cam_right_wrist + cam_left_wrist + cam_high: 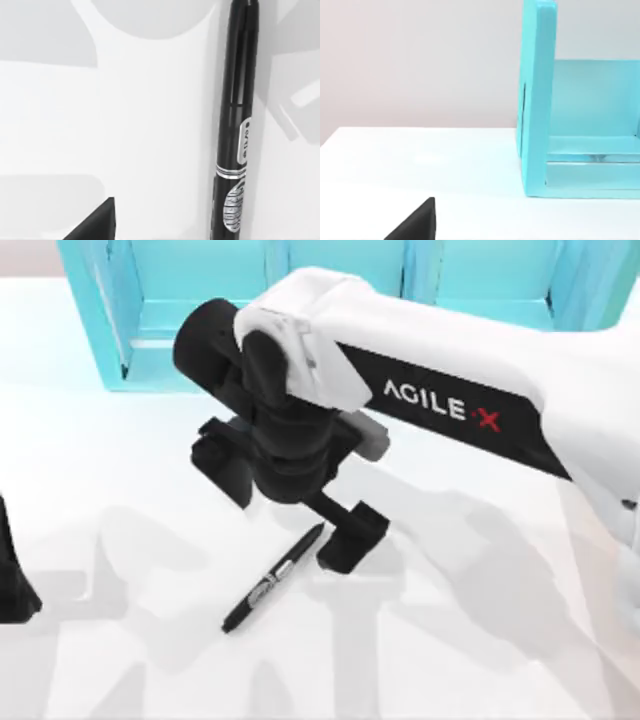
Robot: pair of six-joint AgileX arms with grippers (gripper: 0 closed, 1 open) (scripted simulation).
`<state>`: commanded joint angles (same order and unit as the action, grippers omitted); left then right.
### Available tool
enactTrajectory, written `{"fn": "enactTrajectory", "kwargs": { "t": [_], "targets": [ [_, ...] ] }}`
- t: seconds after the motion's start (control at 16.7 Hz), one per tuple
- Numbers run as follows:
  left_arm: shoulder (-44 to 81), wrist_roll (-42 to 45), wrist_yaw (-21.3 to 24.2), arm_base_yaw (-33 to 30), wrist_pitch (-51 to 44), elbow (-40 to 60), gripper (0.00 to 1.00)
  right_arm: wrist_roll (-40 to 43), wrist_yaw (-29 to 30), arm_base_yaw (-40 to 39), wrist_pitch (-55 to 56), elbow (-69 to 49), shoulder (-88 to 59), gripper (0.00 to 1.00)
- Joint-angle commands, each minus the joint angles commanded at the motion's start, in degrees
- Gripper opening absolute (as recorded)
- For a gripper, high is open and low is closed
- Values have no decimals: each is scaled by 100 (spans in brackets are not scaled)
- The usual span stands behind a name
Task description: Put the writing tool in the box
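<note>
Top view, pen: the slim black pen with a pointed tip and a silver-grey band point(274, 578) lies flat on the white worktop point(470, 660), in the middle, toward the near edge. Its long axis runs diagonally, from near-left to far-right.
Top view, right arm: the right end effector point(290, 505) hangs over the far-right end of the pen. Its two black fingers stand wide apart and hold nothing; one finger point(350, 535) is just beside the pen's tip. I judge that the right arm, clearly the nearer one, needs only a short way toward near-left to reach the mid-length.
Top view, left arm: it is parked at the left edge point(12, 580); whether it is open, I cannot tell.
Top view, shelf: a large turquoise shelf unit point(160, 300) stands at the far side.
Left wrist view: the turquoise shelf stands on the worktop.
Right wrist view: the pen is close below, with its clip and a grey ribbed part.
</note>
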<state>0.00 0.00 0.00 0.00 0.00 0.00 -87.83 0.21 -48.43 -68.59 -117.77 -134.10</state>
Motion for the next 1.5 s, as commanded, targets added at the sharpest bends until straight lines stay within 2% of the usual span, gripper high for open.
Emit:
{"fn": "enactTrajectory", "kwargs": {
  "t": [0.42, 0.72, 1.5],
  "targets": [
    [0, 0, 0, 0, 0, 0, 100, -21, 10, -24, 1474, 826, -609, 100],
    [0, 0, 0, 0, 0, 0, 100, -25, 11, -27, 1631, 934, -686, 100],
    [0, 0, 0, 0, 0, 0, 100, -25, 11, -27, 1631, 934, -686, 2]
  ]
}}
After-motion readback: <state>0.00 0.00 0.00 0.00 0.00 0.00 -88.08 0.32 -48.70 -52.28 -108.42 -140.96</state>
